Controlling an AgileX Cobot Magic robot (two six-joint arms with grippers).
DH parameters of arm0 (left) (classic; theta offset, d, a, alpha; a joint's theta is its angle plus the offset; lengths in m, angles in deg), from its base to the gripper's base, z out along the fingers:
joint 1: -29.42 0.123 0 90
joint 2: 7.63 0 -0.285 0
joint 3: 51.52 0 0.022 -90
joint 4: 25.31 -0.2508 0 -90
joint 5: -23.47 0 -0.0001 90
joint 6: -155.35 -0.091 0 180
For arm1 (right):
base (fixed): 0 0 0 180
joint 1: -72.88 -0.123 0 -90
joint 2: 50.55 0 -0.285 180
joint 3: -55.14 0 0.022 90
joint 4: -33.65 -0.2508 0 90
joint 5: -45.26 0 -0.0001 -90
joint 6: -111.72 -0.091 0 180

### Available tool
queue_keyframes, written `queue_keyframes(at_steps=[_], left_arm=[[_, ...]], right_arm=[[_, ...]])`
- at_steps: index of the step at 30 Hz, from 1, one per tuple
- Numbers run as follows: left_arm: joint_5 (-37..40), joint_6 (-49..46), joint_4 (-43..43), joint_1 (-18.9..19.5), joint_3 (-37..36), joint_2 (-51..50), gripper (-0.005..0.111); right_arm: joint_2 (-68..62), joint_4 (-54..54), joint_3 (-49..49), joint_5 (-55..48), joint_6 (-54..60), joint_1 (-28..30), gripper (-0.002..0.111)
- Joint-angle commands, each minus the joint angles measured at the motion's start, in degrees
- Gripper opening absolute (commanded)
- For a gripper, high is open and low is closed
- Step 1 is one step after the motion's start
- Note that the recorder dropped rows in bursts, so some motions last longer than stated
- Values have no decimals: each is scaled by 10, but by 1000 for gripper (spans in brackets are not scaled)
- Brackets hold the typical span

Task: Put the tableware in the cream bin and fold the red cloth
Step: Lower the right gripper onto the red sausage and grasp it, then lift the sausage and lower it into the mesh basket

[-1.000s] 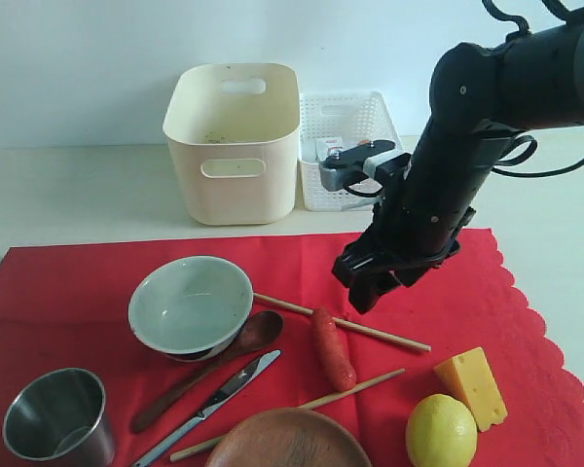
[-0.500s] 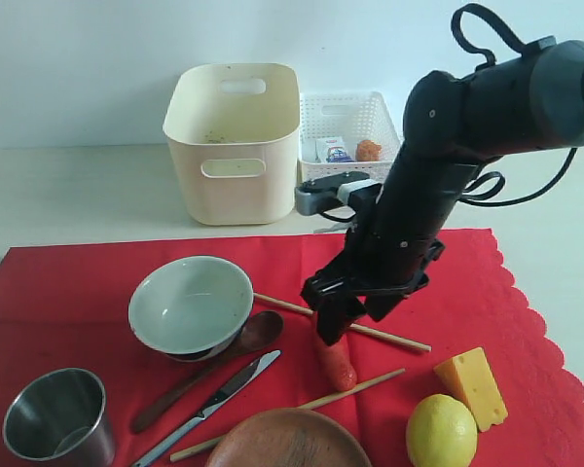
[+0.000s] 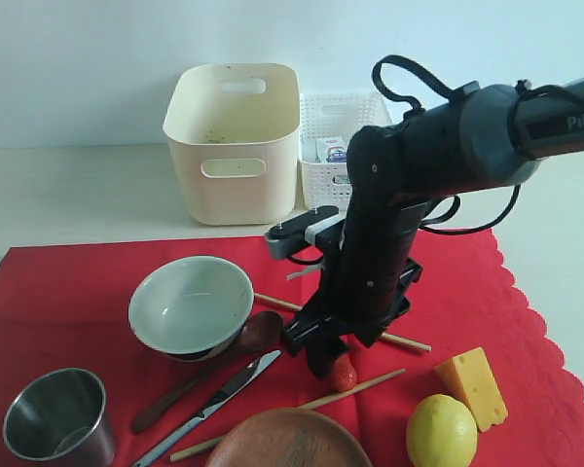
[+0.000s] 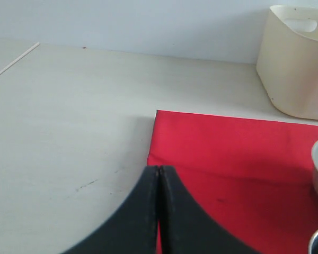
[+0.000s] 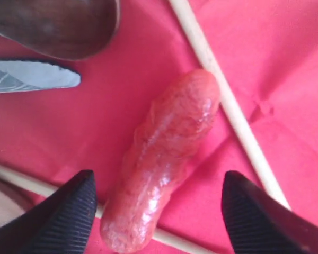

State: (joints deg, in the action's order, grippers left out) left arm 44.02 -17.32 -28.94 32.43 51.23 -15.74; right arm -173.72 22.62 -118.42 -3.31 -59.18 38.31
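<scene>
– Tableware location?
– White bowl, steel cup, wooden spoon, knife, chopsticks, brown plate: all on the red cloth by the near table edge; cream bin at the far edge.
– Jaws?
– Right gripper spread wide astride the sausage, gripping nothing. Left gripper pressed together, empty.

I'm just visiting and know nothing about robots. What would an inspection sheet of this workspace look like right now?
Surface: pale table; red cloth spread on it.
Job's things: cream bin behind the cloth; white bowl, steel cup, wooden spoon, knife, two chopsticks, brown plate on the cloth.
Clutter: sausage, lemon, cheese on cloth; white lattice basket beside bin.
Grippers: right gripper open, fingers either side of sausage; left gripper shut, holding nothing.
Cables: black loop on right arm.
Surroundings: plain wall.
</scene>
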Motion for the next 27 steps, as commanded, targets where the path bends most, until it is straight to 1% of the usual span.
queue_keyframes(at_steps=[1,3,6,8,9,14,20,24,27], left_arm=[[-3,0,-3,-3,0,3,1],[-3,0,-3,-3,0,3,1],[-3,0,-3,-3,0,3,1],[-3,0,-3,-3,0,3,1],[-3,0,-3,-3,0,3,1],[-3,0,-3,-3,0,3,1],[-3,0,-3,-3,0,3,1],[-3,0,-3,-3,0,3,1],[-3,0,-3,-3,0,3,1]], right_arm=[[-13,1,0,6,-5,-1,55],[-13,1,-1,6,-5,-1,42],[-13,1,-7,6,-5,-1,18],[-13,1,-17,-5,-5,-1,5],[-13,2,-25,-15,-4,-1,0],[6,28,-59,-60,-2,-1,0],[75,83,-76,-61,-2,6,0],[112,85,-93,-48,-2,36,0],[127,82,-112,-37,-2,72,0]])
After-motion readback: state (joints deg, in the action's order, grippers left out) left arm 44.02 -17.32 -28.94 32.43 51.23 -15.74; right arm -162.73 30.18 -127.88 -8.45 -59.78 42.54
